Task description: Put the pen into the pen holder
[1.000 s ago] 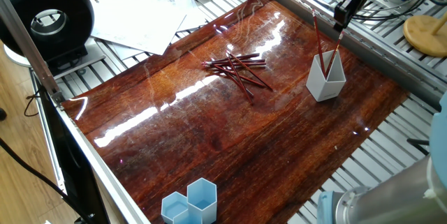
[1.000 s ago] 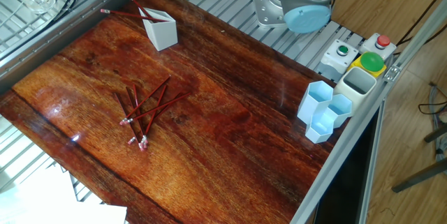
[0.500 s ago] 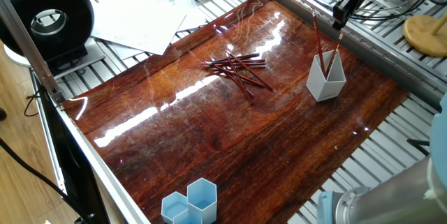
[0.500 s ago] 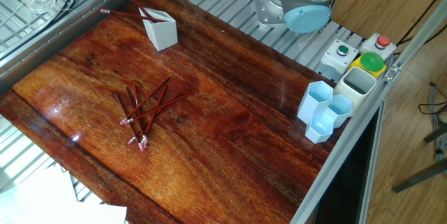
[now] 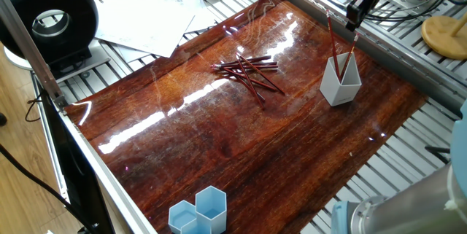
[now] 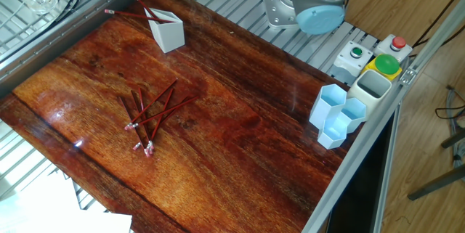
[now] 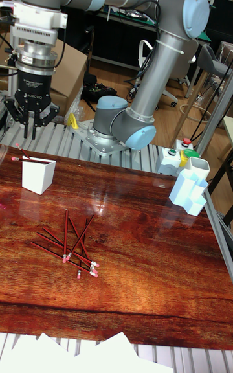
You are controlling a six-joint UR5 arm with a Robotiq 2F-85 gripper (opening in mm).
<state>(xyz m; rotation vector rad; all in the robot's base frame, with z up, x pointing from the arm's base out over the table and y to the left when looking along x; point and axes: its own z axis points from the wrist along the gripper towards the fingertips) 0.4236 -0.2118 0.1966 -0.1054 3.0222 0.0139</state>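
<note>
Pens (image 7: 68, 247) lie in a loose red pile on the shiny brown wooden table (image 7: 129, 269), a little left of the middle in the tall fixed view. They cross over each other, and their small pink ends point toward the front edge. In one fixed view the same pile (image 5: 248, 70) sits near the middle of the table, well apart from the cup.

To the left and farther back stands the white pen holder (image 7: 37, 175). It is upright. Pens already stick out of it: one pen (image 7: 26, 160) leans far to the left over the rim, and in one fixed view two thin red sticks (image 5: 333, 41) rise from the pen holder (image 5: 341, 79).

Right above the holder hangs the gripper (image 7: 30, 128). Its two dark fingers (image 7: 14, 114) are spread apart, with nothing between them.

Far to the right, near the table's edge, stand the light blue honeycomb cups (image 7: 189, 195). Behind them sits a box with buttons (image 6: 374, 57), red and green.
</note>
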